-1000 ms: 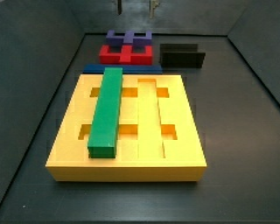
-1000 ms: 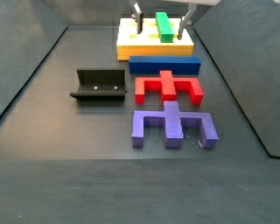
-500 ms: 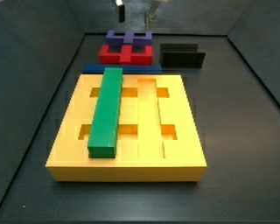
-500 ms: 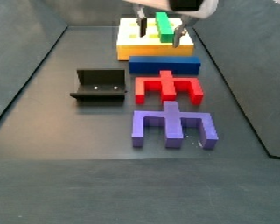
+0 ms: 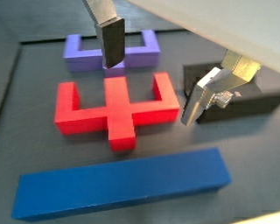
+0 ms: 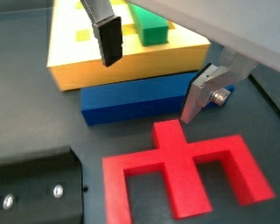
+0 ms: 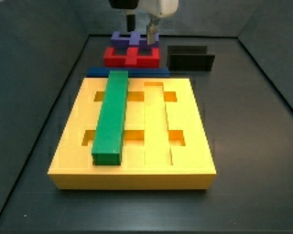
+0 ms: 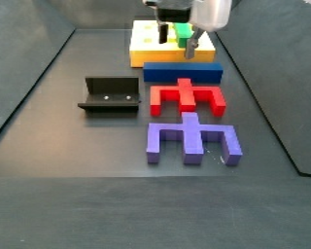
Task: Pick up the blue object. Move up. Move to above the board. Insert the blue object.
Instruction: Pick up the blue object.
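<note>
Between the yellow board at one end of the dark tabletop and the red forked piece toward its middle, the blue object lies flat on its long side, touching or just beside the board's near wall; a wrist view shows that same neighbouring. Your gripper hangs above this stretch with its fingers spread and nothing between them, and in a wrist view the two plates, one black and one silver, straddle air over the red piece, with the bar still off to one side. Judging from that, you are on the approach for the pick, so line the fingers across the bar's narrow width, centre them along its length so it will not tip when lifted, and come straight down. Mind the clearance: one finger must slip between bar and board, the other between bar and red piece, and both gaps look tight. A green bar already fills one groove, so plan on a free groove later. No brand, label or writing can be read anywhere on the pieces, the black fixture or the purple block.
</note>
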Controlling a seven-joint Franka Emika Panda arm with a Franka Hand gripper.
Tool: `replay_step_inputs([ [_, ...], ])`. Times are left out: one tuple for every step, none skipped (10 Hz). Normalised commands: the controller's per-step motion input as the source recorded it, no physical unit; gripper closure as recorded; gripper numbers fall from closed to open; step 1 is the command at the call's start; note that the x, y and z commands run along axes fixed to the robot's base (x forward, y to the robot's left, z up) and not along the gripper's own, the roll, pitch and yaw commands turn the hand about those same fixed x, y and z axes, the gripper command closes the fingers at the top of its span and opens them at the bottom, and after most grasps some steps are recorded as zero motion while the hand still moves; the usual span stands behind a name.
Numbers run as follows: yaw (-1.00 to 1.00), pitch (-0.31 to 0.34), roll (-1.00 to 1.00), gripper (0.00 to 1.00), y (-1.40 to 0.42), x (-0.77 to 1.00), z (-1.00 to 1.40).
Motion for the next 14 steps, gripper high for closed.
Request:
replay_step_inputs([
  [-0.97,-0.087,-0.04,0.00,-0.17,0.00,-0.16],
  [-0.89,-0.041,-0.06,0.00,-0.17,0.07,-0.11],
  [-0.90,-0.013,-0.04,0.00,-0.18,0.06,-0.13],
  [-0.93,-0.020,-0.03,0.00,-0.18,0.02,-0.15],
  [-0.97,-0.004,-0.01,0.00,-0.18,0.00,-0.18],
  [-0.55,0.001,0.00,0.00,-0.11,0.18,-0.26],
  [-0.04,-0.037,-0.14,0.00,0.00,0.00,-0.50],
  [-0.29,-0.006,-0.09,0.00,-0.07,0.00,-0.79],
  [-0.71,0.000,-0.09,0.00,-0.25,-0.04,-0.61],
  [-0.77,0.000,-0.10,0.00,-0.12,-0.17,-0.45],
  [-0.54,0.000,-0.10,0.00,-0.07,-0.35,-0.29],
  [-0.50,0.000,-0.10,0.00,-0.05,-0.51,-0.19],
  [-0.41,-0.053,-0.12,0.00,-0.06,-0.43,-0.02],
  [-0.28,-0.073,-0.04,0.00,0.00,-0.35,0.00],
])
